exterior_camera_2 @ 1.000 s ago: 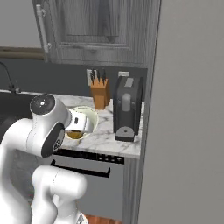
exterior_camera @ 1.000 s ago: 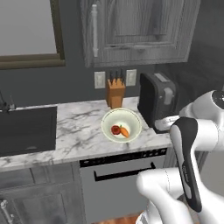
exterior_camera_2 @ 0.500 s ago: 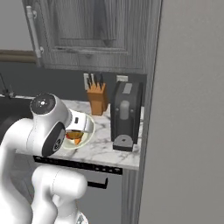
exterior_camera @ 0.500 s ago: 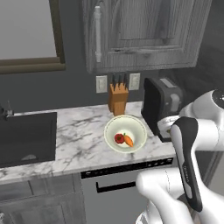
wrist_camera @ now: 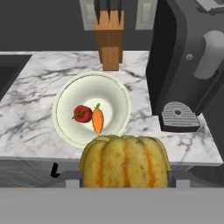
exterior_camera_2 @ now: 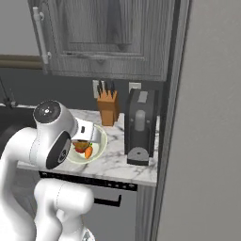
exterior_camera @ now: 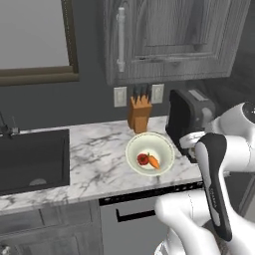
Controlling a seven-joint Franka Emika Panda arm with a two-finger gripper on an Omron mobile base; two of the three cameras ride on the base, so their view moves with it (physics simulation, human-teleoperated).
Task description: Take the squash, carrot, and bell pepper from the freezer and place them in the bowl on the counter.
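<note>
I have the squash (wrist_camera: pixel 124 161) clamped between my fingers, and my gripper (wrist_camera: pixel 124 175) carries it in the air off the front edge of the counter (exterior_camera: pixel 94 159). In the hand view the squash fills the low middle, ribbed and yellow-orange, with a grey finger pad showing at each of its sides.

What the coming move turns on is where the bowl (wrist_camera: pixel 65 105) lies from my hand: ahead of it and a little to the left, just inside the counter's front edge. The squash is not yet over the bowl; its near rim sits just beyond the top of the squash in the hand view. So I judge that I must reach forward over the front edge, shift slightly left, and then lower before letting go.

The carrot (wrist_camera: pixel 97 120) and the red bell pepper (wrist_camera: pixel 82 113) already lie in the bowl, touching each other near its middle, the carrot's tip pointing towards me. The knife block (wrist_camera: pixel 110 39) stands behind the bowl by the wall. The dark coffee machine (wrist_camera: pixel 188 65) stands close on the bowl's right, towards the counter's right end, so I should not drift right on the way in.
</note>
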